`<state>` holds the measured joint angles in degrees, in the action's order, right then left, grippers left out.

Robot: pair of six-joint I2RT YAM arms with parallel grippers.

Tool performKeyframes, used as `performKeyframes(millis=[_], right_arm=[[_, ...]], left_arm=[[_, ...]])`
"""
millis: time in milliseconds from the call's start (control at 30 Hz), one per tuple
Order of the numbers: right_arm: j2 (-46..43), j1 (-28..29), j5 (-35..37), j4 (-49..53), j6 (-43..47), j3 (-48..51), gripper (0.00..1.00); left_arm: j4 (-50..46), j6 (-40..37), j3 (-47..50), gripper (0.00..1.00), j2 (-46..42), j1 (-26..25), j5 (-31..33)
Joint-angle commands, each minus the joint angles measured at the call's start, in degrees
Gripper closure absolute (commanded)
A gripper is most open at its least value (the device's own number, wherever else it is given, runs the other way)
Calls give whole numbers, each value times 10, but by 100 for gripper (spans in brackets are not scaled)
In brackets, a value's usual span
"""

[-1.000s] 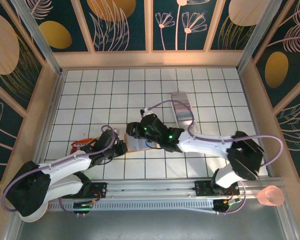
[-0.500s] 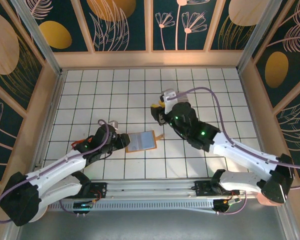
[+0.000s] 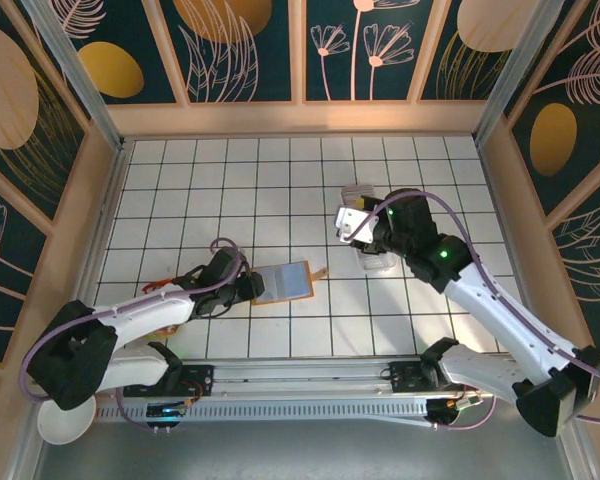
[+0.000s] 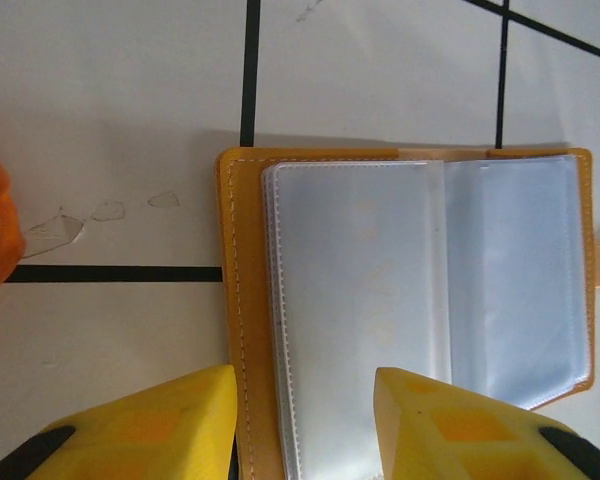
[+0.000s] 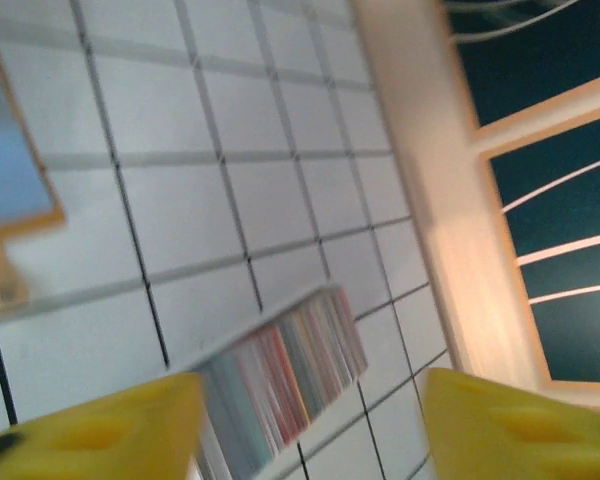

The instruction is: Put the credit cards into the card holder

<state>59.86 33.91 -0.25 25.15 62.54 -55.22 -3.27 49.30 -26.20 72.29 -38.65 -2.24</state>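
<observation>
The card holder (image 3: 285, 282) lies open and flat on the tiled table, tan leather with clear sleeves (image 4: 400, 290). My left gripper (image 3: 248, 291) is open at its left edge, yellow fingers (image 4: 150, 425) straddling the stitched border and the first sleeve. The credit cards (image 5: 280, 390) stand on edge as a coloured row in a long clear tray (image 3: 360, 191). My right gripper (image 3: 368, 238) hovers above that row, open wide and holding nothing, its fingers (image 5: 520, 420) on either side of the cards. That wrist view is motion-blurred.
The holder's clasp tab (image 3: 321, 272) points right toward the tray. An orange object (image 3: 160, 290) lies by the left arm. A wooden wall (image 5: 420, 180) runs close beyond the tray. A white bowl (image 3: 60, 420) sits off the table, bottom left.
My right arm has swung away from the card holder, up and to the right, and now sits over the card tray. The left gripper has stayed at the holder's left edge.
</observation>
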Motion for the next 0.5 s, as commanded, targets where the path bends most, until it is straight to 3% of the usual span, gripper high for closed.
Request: performKeyframes(millis=[0,133,467], right_arm=[[29,-43,-6,76,123,25,27],[41,-72,22,29,186,77,17],[101,-93,54,-1,247,83,16]], left_arm=[[18,-15,-5,61,13,-2,8],[26,-19,-2,62,18,-1,1],[46,-35,-11,66,48,-2,-27]])
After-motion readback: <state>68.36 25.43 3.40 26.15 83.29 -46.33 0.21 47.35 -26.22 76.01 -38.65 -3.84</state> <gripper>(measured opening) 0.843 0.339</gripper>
